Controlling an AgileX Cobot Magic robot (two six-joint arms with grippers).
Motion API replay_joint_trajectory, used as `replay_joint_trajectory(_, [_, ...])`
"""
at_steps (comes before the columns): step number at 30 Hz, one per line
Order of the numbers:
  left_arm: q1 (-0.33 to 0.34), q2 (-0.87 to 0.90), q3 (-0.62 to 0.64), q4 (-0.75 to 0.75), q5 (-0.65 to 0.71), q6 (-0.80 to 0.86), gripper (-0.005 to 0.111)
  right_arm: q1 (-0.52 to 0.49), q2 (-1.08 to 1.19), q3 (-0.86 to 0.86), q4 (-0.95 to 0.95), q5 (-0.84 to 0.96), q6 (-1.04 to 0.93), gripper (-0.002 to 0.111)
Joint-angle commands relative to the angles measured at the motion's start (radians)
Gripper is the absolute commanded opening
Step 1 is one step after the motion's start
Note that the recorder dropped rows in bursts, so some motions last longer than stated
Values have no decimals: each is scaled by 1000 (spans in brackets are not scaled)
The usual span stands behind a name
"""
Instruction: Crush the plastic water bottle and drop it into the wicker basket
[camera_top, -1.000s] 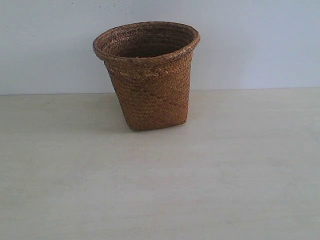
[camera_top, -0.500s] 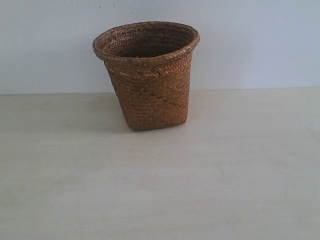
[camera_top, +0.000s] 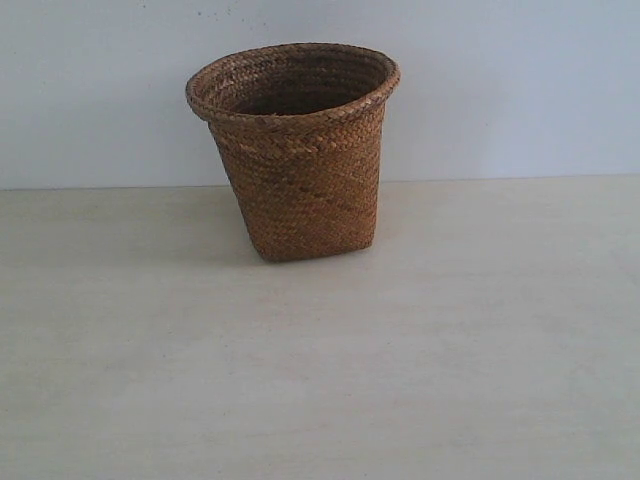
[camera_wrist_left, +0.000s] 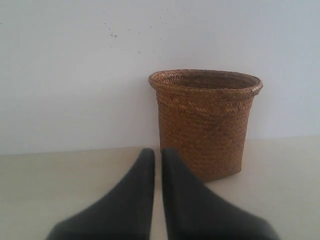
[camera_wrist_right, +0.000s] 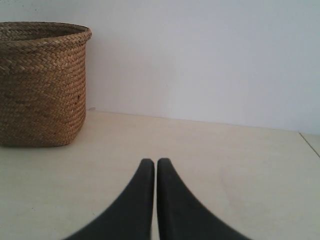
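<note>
The basket (camera_top: 300, 185) stands upright near the back edge of the bench (camera_top: 320, 390), a little left of the middle, close to the wall (camera_top: 500, 90). The bottle is not visible in any view. From the exterior view only the upper part of the inside of the basket shows, so I cannot tell if the bottle lies at its bottom or is somewhere outside the pictures.

I judge that the step in hand depends on this. If the bottle is not in the basket, it must first be found, and both claws must spread before they come to it. A thin plastic bottle gives way easily but also slips, so it is better for one claw to hold it near the cap while the other presses the middle of the body. The release should come only when the bottle is well over the mouth of the basket. The basket looks light, so a touch on its rim could push or tip it.

The left claw (camera_wrist_left: 156, 152) has its jaws pressed together, with only a thin line between the tips, and it holds nothing. The right claw (camera_wrist_right: 152, 162) is the same: closed on nothing. Both point toward the back edge and touch nothing that I can see.
</note>
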Motion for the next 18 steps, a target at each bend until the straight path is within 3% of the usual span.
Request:
replay_joint_trajectory(1, [33,-2,44,-62,-7,87,4,1,-2,3,1,-4,6,0])
replay_joint_trajectory(10, [163,-2,113,-98,-23,87,4,1,-2,3,1,-6,6,0])
replay_joint_trajectory(18, [206,-2,113,-104,25,126,4,1,-2,3,1,-6,6,0])
